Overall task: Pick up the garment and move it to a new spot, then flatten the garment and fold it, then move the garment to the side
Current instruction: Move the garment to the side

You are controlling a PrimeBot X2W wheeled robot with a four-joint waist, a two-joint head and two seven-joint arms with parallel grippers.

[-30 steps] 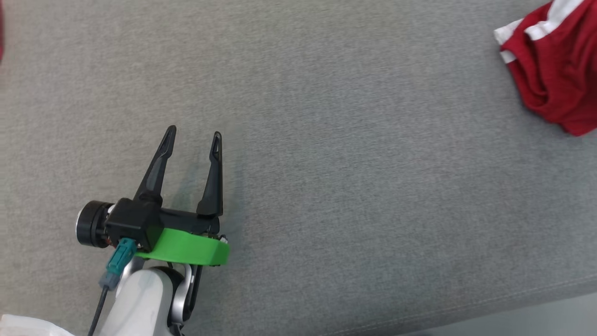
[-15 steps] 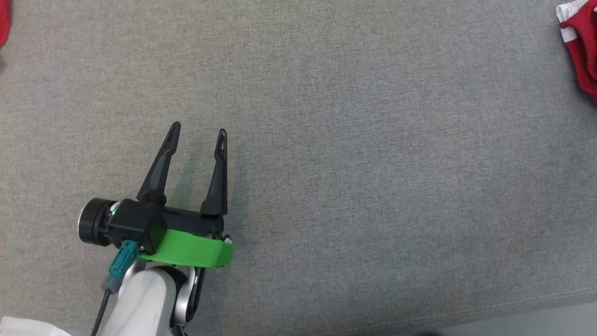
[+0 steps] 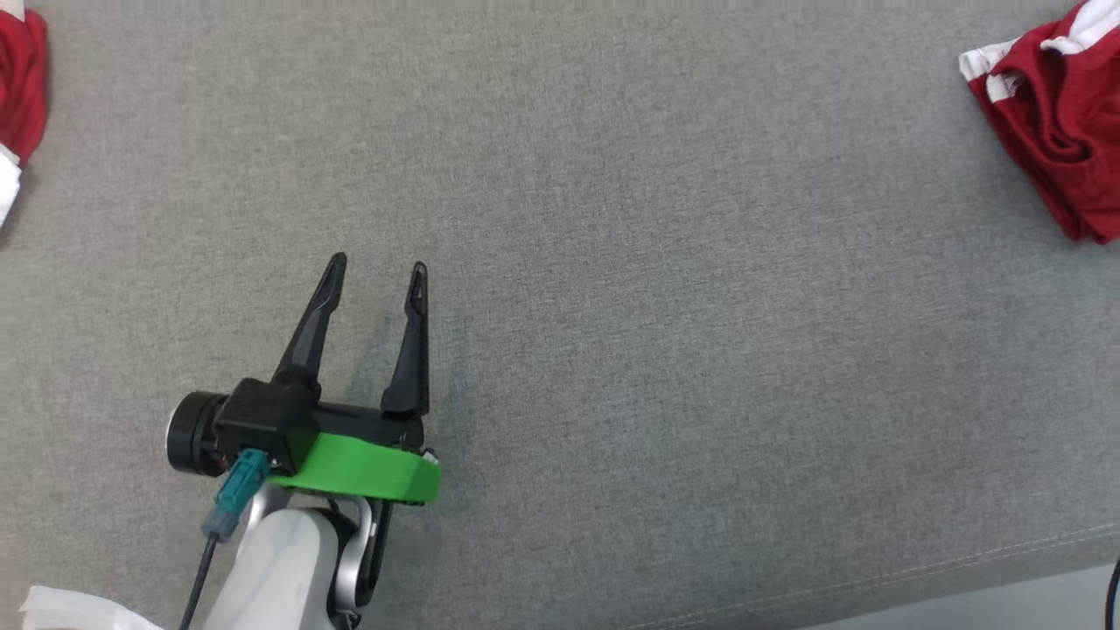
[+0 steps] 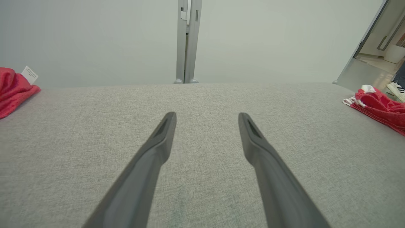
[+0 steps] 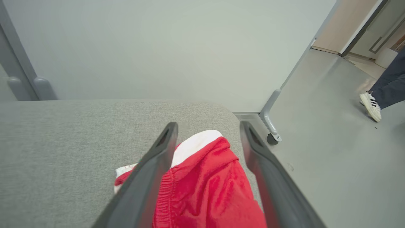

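A crumpled red garment with white trim [image 3: 1054, 122] lies at the far right of the grey padded surface [image 3: 665, 332]; the left wrist view catches it low at the right [image 4: 378, 106]. In the right wrist view this garment [image 5: 205, 186] lies under and between the two fingers of my right gripper [image 5: 208, 126], which is open; I cannot tell whether the fingers touch the cloth. My left gripper [image 3: 378, 263] hovers open over bare grey fabric at the lower left, holding nothing [image 4: 206, 114].
A second red cloth with a white tag [image 3: 19, 96] lies at the far left edge [image 4: 14, 90]. The surface's front edge [image 3: 1006, 560] runs along the lower right. Beyond its right end are a grey floor, a partition caster [image 5: 272, 137] and a person's shoe [image 5: 370, 106].
The head camera has shifted: the red garment at the right sits further in again and the red cloth at the left has come into view. The left gripper stays open, slightly lower in the picture.
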